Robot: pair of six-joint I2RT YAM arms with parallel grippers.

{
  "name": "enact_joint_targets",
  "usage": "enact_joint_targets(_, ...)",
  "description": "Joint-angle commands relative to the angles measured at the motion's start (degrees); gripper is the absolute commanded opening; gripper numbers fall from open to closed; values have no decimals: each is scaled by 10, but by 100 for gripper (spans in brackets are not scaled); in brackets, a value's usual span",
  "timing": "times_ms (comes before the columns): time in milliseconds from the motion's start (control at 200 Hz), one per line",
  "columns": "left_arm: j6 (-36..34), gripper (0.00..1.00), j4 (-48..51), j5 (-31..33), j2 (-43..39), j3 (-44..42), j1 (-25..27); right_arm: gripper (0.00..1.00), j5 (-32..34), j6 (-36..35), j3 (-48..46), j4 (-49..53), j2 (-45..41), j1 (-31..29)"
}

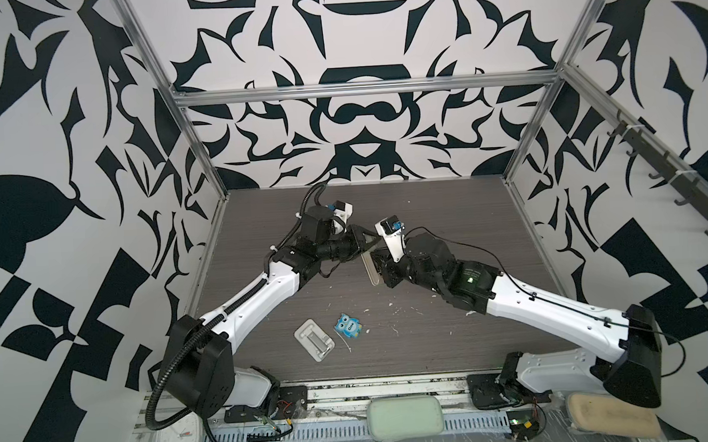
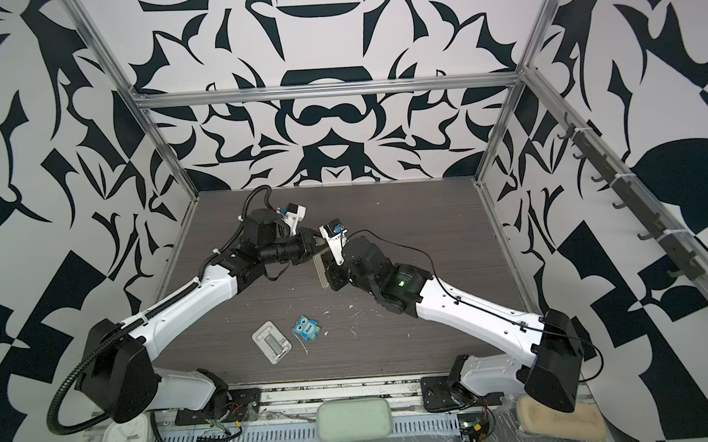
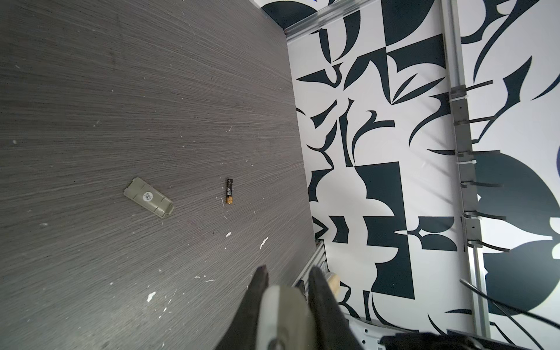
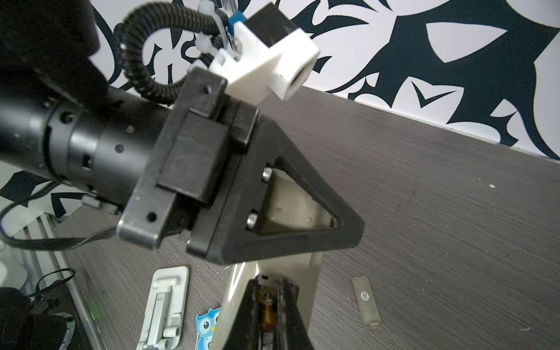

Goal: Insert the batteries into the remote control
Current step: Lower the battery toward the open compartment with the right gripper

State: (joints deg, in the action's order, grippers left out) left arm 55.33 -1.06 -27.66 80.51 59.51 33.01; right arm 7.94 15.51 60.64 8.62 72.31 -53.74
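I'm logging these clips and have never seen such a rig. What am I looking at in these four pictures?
A robot's left arm and right arm work over a dark table. Two pictures look down from above; two come from cameras on the wrists. The left gripper clamps the remote control; the right gripper pinches a battery at its open back. On the table lie a second battery, the bay's cover, a white folding phone stand and a blue owl.

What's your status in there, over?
Left gripper clamps remote. Right gripper holds battery at the remote. Second battery loose on table, cover nearby. Nothing seen blocking.
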Motion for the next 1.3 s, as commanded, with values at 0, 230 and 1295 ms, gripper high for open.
enact_joint_targets(0, 0, 0, -23, -7, -25, -4, -2, 17, 17, 0, 19, 23, 1, -2)
enact_joint_targets(230, 1, 0, -34, -11, -22, -2, -2, 23, 24, 1, 23, 25, 1, -1)
enact_joint_targets(1295, -16, 0, -9, -88, -8, 8, -15, 62, -44, -147, 168, 181, -32, -2)
